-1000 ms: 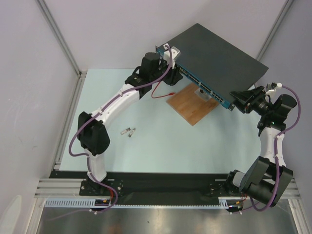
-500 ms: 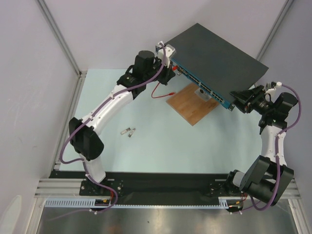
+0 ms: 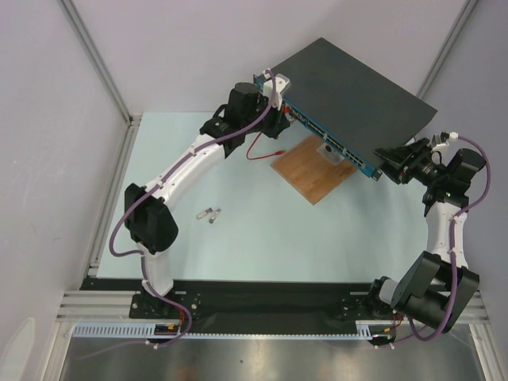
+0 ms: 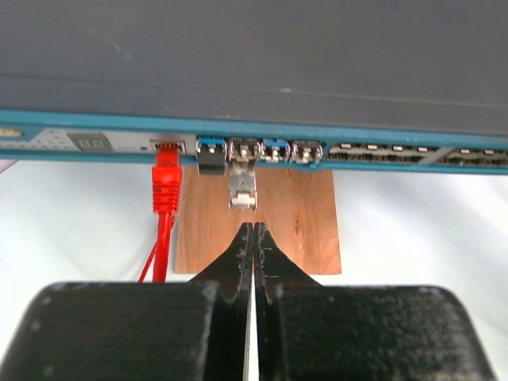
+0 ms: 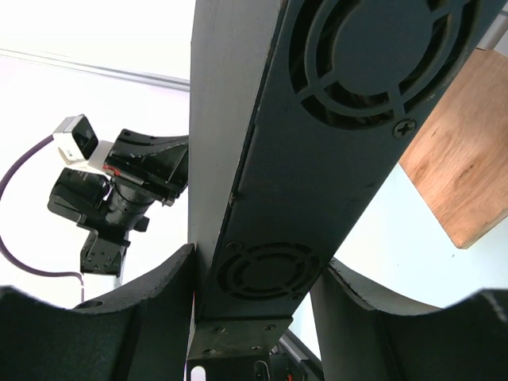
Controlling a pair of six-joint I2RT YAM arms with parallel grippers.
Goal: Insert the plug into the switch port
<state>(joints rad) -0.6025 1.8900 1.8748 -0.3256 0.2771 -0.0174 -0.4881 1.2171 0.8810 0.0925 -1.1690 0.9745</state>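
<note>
A flat dark grey-black metal switch (image 3: 349, 87), blue-fronted; print unreadable.
Top: it overhung a brown wooden board (image 3: 313, 168). Left wrist: left gripper (image 4: 253, 230), pressed together, hung just below the small silver plug (image 4: 242, 186) in its port. Right wrist: right gripper (image 5: 254, 294) clamped its vented end.

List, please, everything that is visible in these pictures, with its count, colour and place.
switch: one, dark grey-black with a blue front edge, at the top, right of centre.
silver plug: one, silver, sticking out of a front port of the switch.
red cable: one, red, plugged in left of the silver plug.
wooden board: one, brown, partly under the switch's front edge.
small metal parts: two, silver, lying near the left arm.
table: one, pale blue-green.
left fingers: two, black, shut, tips just before the silver plug.
right fingers: two, black, closed on the switch's right end.
</note>
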